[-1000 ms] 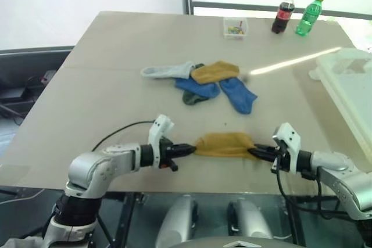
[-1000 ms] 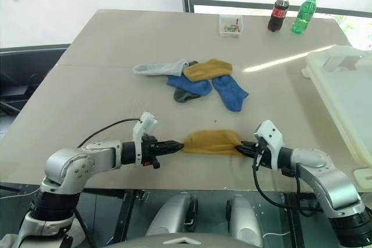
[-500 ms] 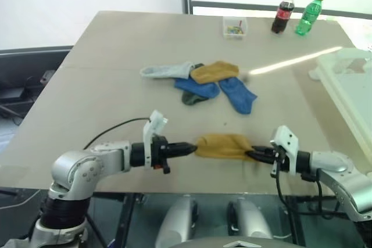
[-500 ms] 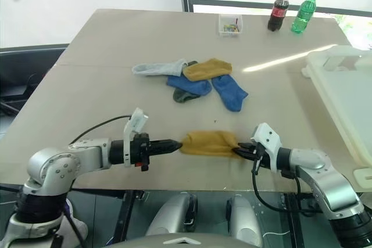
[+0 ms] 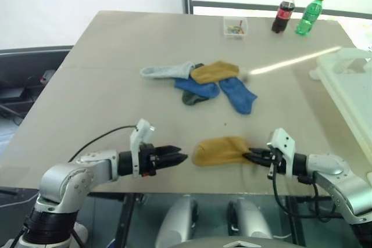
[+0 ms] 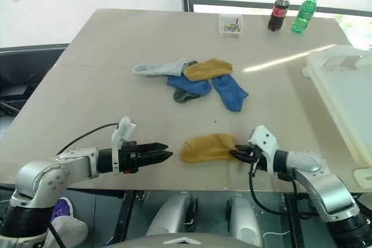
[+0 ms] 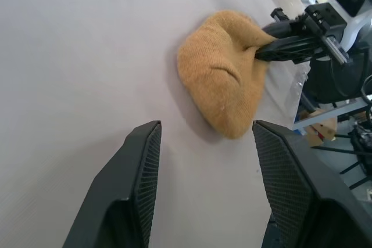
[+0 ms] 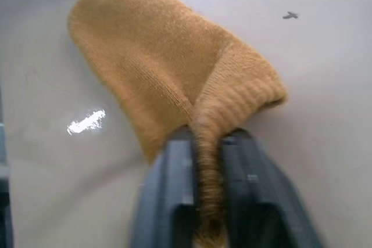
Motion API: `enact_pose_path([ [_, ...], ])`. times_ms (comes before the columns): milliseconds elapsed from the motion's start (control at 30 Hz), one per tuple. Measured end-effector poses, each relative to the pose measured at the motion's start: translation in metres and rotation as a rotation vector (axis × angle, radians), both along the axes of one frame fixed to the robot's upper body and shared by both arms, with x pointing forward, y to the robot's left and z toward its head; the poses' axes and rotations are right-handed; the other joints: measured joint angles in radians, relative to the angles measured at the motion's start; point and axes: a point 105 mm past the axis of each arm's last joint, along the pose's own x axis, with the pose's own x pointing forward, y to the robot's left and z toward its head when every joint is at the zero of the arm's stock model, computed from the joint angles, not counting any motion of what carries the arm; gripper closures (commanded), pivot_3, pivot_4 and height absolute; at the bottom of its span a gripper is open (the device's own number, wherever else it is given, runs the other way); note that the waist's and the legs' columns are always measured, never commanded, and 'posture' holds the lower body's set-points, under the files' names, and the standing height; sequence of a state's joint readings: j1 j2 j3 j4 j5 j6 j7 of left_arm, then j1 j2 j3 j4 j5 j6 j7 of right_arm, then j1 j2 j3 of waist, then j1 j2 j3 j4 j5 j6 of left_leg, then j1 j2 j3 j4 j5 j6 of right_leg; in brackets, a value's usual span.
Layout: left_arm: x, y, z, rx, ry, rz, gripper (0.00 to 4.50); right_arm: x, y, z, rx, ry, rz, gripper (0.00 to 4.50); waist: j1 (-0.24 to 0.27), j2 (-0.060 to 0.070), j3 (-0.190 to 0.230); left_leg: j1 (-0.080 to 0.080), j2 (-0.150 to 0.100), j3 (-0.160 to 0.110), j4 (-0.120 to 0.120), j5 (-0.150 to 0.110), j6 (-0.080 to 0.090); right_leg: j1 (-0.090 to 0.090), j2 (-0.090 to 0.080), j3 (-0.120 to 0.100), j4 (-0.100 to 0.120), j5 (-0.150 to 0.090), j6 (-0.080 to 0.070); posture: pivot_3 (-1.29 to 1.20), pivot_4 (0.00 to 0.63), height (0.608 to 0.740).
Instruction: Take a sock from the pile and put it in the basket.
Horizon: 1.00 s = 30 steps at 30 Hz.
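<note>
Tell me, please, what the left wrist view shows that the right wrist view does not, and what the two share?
In the left wrist view alone: the left gripper open, clear of the sock, with bare table between its fingers, and the right gripper seen from the far side. In the right wrist view alone: a close look at the sock's ribbed cuff bunched between that gripper's black fingers. Both share the mustard yellow sock lying on the table, pinched at one end.
</note>
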<state>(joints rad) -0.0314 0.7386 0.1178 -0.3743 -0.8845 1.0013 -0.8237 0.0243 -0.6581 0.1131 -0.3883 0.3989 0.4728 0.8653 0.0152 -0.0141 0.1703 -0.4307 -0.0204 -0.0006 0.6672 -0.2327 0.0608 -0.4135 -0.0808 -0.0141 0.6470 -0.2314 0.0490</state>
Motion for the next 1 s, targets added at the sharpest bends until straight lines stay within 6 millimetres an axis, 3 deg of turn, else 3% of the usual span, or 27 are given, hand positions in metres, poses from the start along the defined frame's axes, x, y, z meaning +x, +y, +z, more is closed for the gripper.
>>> enact_pose_path([
  [67,0.003,0.000,0.005,-0.016,-0.037,0.000,1.76,0.000,0.003,0.006,0.008,-0.044,0.004,1.56,0.002,0.000,0.000,0.000,0.000,0.000,0.000,0.000,0.000,0.000,0.000,0.000,0.000,0.000,0.000,0.00,0.150,0.729],
  [300,0.040,0.001,0.032,-0.024,-0.230,0.091,1.76,-0.002,-0.005,0.028,0.045,-0.173,-0.041,1.56,0.003,0.000,0.000,0.000,-0.001,0.000,0.000,0.000,0.001,0.000,0.000,-0.001,-0.001,0.000,0.000,0.00,0.150,0.729],
  [433,0.078,0.007,0.049,0.049,-0.342,0.206,1.76,0.005,-0.016,0.045,0.045,-0.285,-0.115,1.56,0.005,0.000,0.000,0.000,-0.001,0.000,0.000,0.002,0.004,0.001,0.001,-0.001,-0.001,0.000,0.001,0.00,0.150,0.729],
  [500,0.106,0.005,0.060,0.068,-0.383,0.284,1.76,0.011,-0.021,0.055,0.053,-0.351,-0.162,1.56,0.008,0.000,0.000,0.000,-0.001,0.000,0.001,0.002,0.004,0.002,0.002,-0.002,0.000,0.001,0.003,0.00,0.150,0.729],
  [533,0.107,0.005,0.061,0.070,-0.384,0.288,1.76,0.011,-0.021,0.055,0.053,-0.354,-0.165,1.56,0.009,0.000,0.000,-0.001,-0.002,0.000,0.001,0.003,0.004,0.002,0.002,-0.002,0.000,0.002,0.004,0.00,0.150,0.729],
  [633,0.146,-0.012,0.076,0.005,-0.360,0.388,1.76,0.027,-0.029,0.072,0.056,-0.454,-0.246,1.56,0.014,-0.001,0.000,-0.001,-0.003,0.000,0.003,0.004,0.002,0.002,0.008,-0.004,0.001,0.003,0.006,0.00,0.150,0.729],
  [900,0.195,-0.056,0.063,-0.007,-0.226,0.489,1.76,0.049,-0.032,0.104,0.053,-0.613,-0.348,1.56,0.002,-0.002,0.001,-0.001,-0.004,0.000,0.003,0.005,0.000,0.001,0.009,-0.004,0.004,0.003,0.006,0.00,0.150,0.729],
  [1000,0.207,-0.054,0.061,-0.003,-0.197,0.562,1.76,0.050,-0.033,0.107,0.049,-0.630,-0.365,1.56,-0.005,-0.002,0.001,0.000,-0.003,0.001,0.002,0.004,0.003,0.001,0.009,-0.003,0.004,0.003,0.006,0.00,0.150,0.729],
])
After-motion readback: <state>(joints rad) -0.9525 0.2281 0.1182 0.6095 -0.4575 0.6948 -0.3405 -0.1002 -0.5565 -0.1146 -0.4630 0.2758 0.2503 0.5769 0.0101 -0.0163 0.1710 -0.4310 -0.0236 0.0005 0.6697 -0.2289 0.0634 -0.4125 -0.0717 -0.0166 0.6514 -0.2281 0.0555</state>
